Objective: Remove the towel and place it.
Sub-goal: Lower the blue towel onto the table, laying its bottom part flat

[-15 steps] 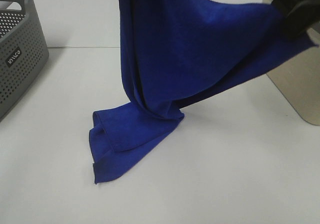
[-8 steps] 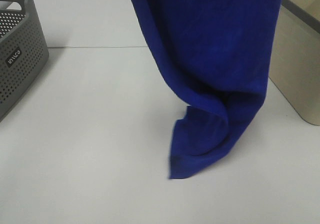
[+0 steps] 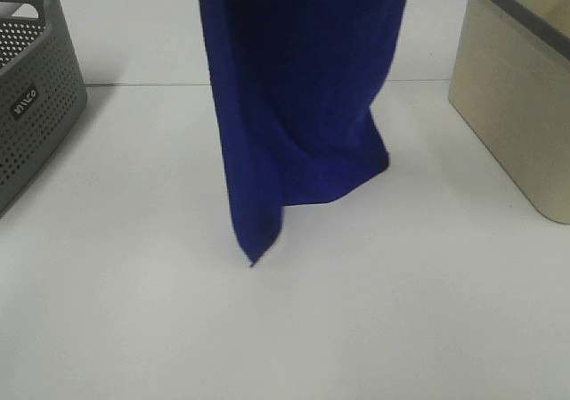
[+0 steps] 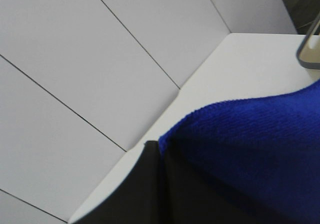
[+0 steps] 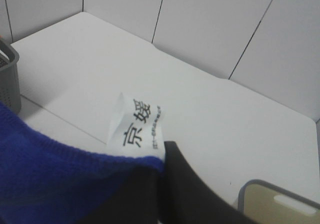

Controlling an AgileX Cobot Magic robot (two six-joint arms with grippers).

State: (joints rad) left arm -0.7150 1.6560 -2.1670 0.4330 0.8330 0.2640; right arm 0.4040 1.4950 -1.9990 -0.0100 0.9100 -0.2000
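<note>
Your left fingers [image 4: 142,184] and right fingers [image 5: 187,184] pinch the soft royal-blue rectangular cloth towel [image 3: 294,79] high, so it hangs straight for laying on the white bench [image 3: 134,311].

Bright, even, diffuse light falls from above. The white tabletop [image 3: 134,329] shows no glare and takes a faint bluish-grey cast. Shadows are soft: a pale one under the hanging towel [image 3: 303,79], another beside the grey basket [image 3: 40,97]. The towel's folds go nearly black, losing detail. The high view is slightly soft; in the 2 wrist views the near towel is blurred, but its white label [image 5: 134,129] reads fairly clear in the right one.
</note>
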